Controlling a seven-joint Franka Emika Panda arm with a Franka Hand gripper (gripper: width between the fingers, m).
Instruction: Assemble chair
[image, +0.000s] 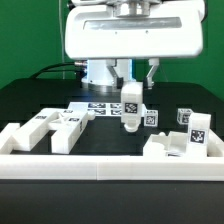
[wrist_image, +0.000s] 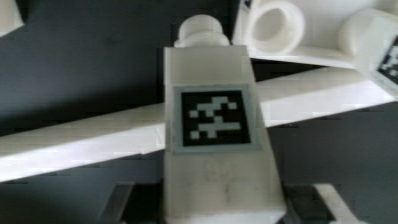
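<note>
Item held: a white blocky bar (image: 131, 108) of the chair, square in section, with one black-and-white tag on its face. It hangs upright below the gripper (image: 133, 86), which is clamped on its upper part. Its lower end is several centimetres above the black table (image: 30, 100).

The wrist view alone shows dark fingers (wrist_image: 128, 204) pressed on both flanks of the bar, a rounded tip at its far end, and beyond that a long white slab (wrist_image: 89, 140) lying crosswise and a piece with a round hole (wrist_image: 285, 30).

The exterior view alone shows a first cluster (image: 55, 128) of tagged parts to one side of the hand, a second cluster (image: 185, 138) to the other, and the marker board (image: 100, 106) behind. The arm reaches down — wrist slightly tilted.
</note>
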